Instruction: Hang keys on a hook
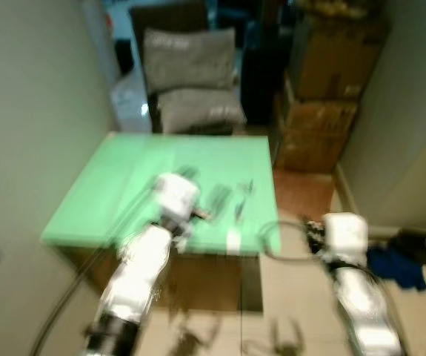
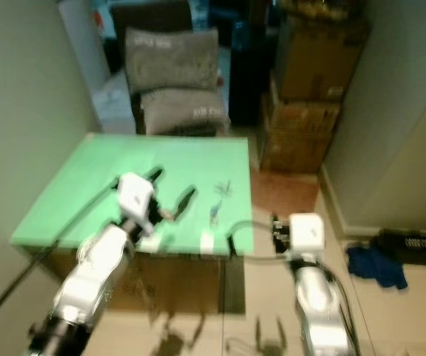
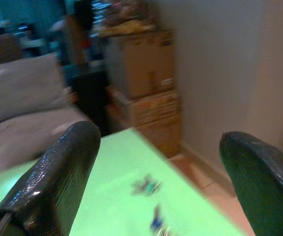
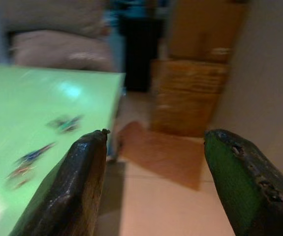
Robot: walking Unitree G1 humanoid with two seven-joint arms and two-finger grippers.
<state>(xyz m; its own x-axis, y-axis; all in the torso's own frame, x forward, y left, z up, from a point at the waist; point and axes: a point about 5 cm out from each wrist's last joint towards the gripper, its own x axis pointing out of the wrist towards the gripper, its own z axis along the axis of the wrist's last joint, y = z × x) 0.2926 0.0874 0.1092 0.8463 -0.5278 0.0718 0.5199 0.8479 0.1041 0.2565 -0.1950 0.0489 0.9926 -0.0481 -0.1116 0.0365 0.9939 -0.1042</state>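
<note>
Two small bunches of keys [image 1: 242, 197] lie on the green table [image 1: 116, 193], near its right front part. My left gripper [image 1: 204, 185] hovers over the table just left of the keys, open with nothing between its black fingers [image 3: 57, 177]. In the left wrist view the keys [image 3: 147, 186] lie ahead on the green top. My right gripper [image 4: 153, 137] hangs off the table's right front corner above the tiled floor, open and empty. The right wrist view has the keys [image 4: 65, 123] to one side on the table. All views are blurred.
A dark armchair with grey cushions [image 1: 190, 74] stands behind the table. Stacked cardboard boxes [image 1: 320, 111] stand at the back right. Walls close in on both sides. A blue cloth [image 1: 399, 268] and a black object [image 1: 424, 245] lie on the floor at the right.
</note>
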